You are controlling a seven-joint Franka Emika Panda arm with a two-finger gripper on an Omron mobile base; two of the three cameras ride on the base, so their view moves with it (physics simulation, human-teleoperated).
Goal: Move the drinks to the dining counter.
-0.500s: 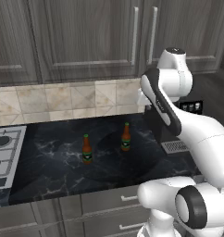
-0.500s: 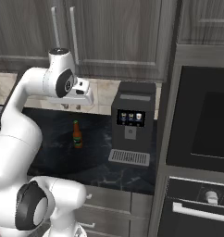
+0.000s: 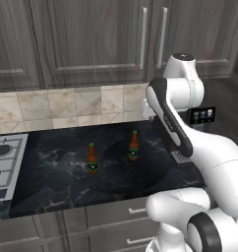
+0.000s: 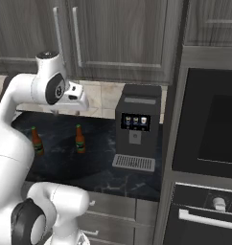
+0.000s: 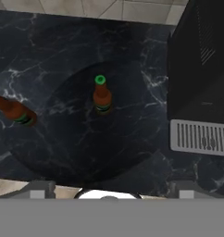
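Two drinks stand upright on the black marble wall counter: the left bottle and the right bottle. Both are brown with green caps. My gripper hangs high above the counter, looking down on them, with the right bottle almost straight below. It is open, with nothing between the jaws. The white hand sits above and behind the bottles. The dining counter is out of view.
A black coffee machine with a metal drip tray stands just right of the bottles. A stove lies at the counter's left end. Tiled backsplash and grey upper cabinets rise behind. A wall oven is at far right.
The hand has shifted a little to the left and down. In the right base view the left bottle has come out from behind the arm. The bottles have not moved.
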